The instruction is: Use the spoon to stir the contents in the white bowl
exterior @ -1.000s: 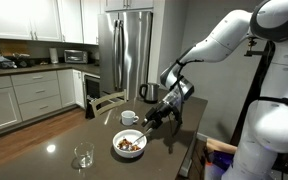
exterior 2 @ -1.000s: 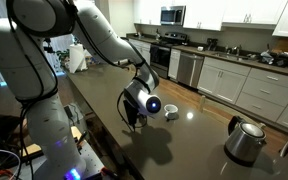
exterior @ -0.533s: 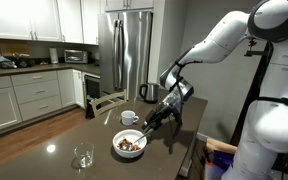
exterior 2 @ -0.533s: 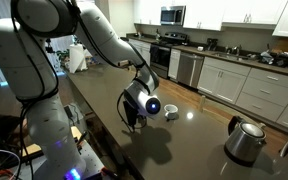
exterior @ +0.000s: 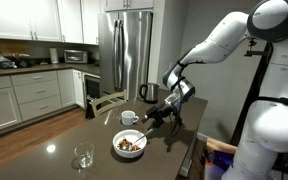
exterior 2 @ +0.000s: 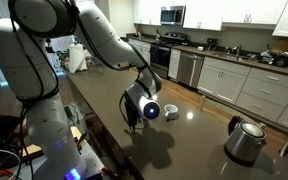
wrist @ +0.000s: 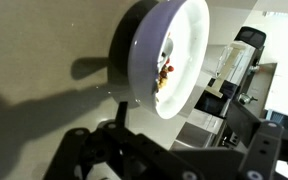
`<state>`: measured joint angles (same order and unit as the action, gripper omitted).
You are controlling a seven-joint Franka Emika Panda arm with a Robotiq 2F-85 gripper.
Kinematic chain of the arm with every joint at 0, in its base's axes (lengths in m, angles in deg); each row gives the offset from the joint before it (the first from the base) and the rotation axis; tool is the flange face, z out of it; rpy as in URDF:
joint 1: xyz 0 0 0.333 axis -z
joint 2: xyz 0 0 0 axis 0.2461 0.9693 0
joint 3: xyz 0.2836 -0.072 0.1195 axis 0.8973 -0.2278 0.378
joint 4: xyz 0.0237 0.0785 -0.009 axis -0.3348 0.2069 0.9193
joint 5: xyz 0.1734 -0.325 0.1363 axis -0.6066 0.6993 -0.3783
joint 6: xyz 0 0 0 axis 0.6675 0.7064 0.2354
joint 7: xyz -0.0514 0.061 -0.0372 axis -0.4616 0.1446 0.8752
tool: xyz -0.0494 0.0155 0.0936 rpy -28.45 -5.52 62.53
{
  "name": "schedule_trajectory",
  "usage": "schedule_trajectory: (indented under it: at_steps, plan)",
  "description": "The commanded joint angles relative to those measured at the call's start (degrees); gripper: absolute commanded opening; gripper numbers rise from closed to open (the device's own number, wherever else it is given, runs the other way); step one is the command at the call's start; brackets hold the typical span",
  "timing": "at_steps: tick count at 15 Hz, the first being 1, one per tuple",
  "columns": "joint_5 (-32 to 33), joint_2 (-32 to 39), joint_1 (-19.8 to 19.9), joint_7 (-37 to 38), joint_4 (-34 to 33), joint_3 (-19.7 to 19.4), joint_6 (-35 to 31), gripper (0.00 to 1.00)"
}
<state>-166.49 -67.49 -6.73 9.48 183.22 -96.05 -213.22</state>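
The white bowl (exterior: 130, 143) stands on the dark table and holds a heap of brown and tan contents (exterior: 131, 145). My gripper (exterior: 155, 119) hangs just above the bowl's rim, on the side toward the arm. It is open near a thin spoon (exterior: 147, 128) that slants down toward the bowl. In the wrist view the bowl (wrist: 174, 50) looks tilted, with some contents (wrist: 164, 72) showing inside. There a dark finger of my gripper (wrist: 119, 128) rises toward the bowl's edge. The spoon's tip is visible inside the bowl. In an exterior view my gripper (exterior 2: 136, 113) covers most of the bowl.
A smaller white cup (exterior: 130, 117) with a handle stands just behind the bowl, and it also shows in an exterior view (exterior 2: 170, 112). A clear glass (exterior: 83, 157) stands near the table's front. A metal kettle (exterior 2: 244, 140) sits at a table corner. Kitchen cabinets stand beyond.
My gripper has shifted slightly over the bowl's rim. The bowl, cup and glass have not moved.
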Motion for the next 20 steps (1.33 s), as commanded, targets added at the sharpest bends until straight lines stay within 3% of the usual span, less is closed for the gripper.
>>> schedule_trajectory:
  at_steps: [1,19,20]
  plan:
    - [-0.67,-0.1,1.27,-0.61,0.18,0.87,0.03,1.0]
    - [-13.27,-2.57,1.68,-13.46,8.9,0.77,1.45,1.0]
    - [-13.36,-2.88,1.65,-13.81,9.34,0.83,1.42,0.92]
